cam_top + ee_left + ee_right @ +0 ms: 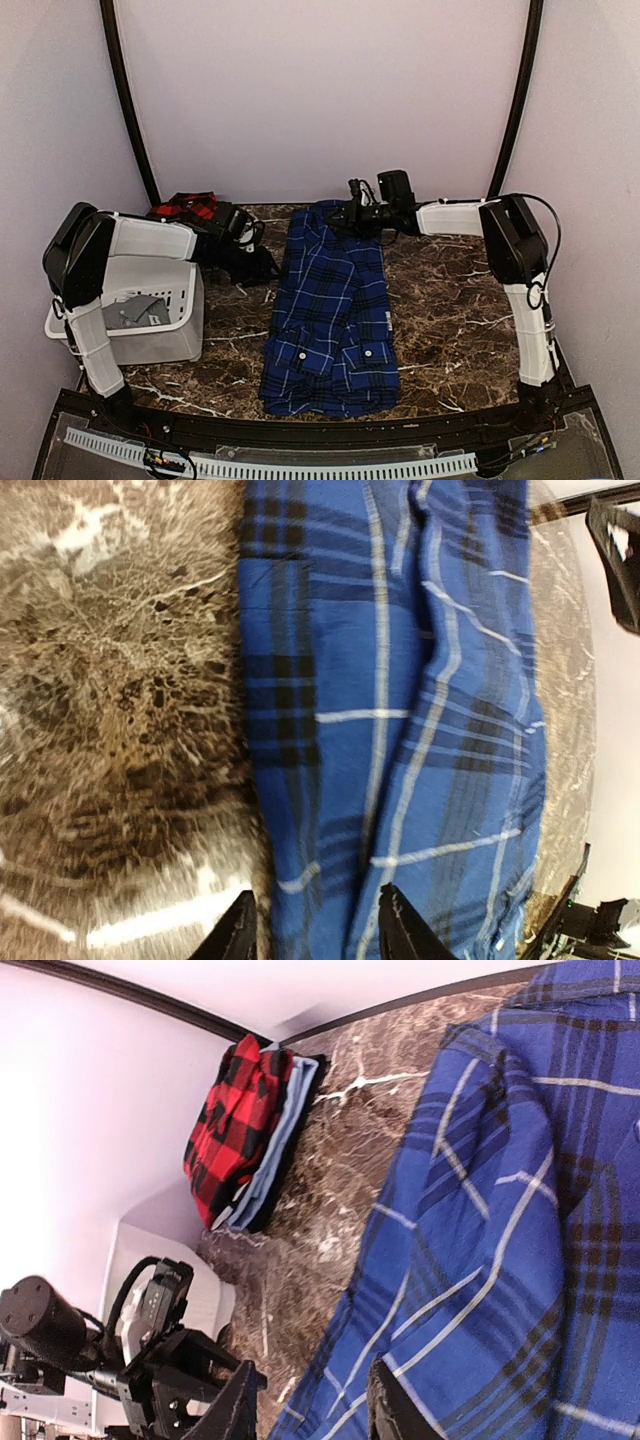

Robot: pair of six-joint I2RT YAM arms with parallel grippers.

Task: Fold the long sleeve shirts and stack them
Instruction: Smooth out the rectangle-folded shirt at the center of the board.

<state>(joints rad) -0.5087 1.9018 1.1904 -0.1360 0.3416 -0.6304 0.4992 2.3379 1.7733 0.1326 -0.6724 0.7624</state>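
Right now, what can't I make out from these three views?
Red-and-black shirt: in the top view the left arm covers much of it.
Garments beneath it: the right wrist view shows only light blue and black edges.
White basket: its grey contents are too small in the top view.
Whether the left gripper touches the blue plaid shirt: no view shows its height.

I see the large dark blue plaid cloth shirt with thin white lines folded lengthwise into a long strip. It lies flat down the middle of the table, white buttons showing towards the near edge. The red-and-black plaid shirt sits folded in the far left corner, atop light blue folded cloth.
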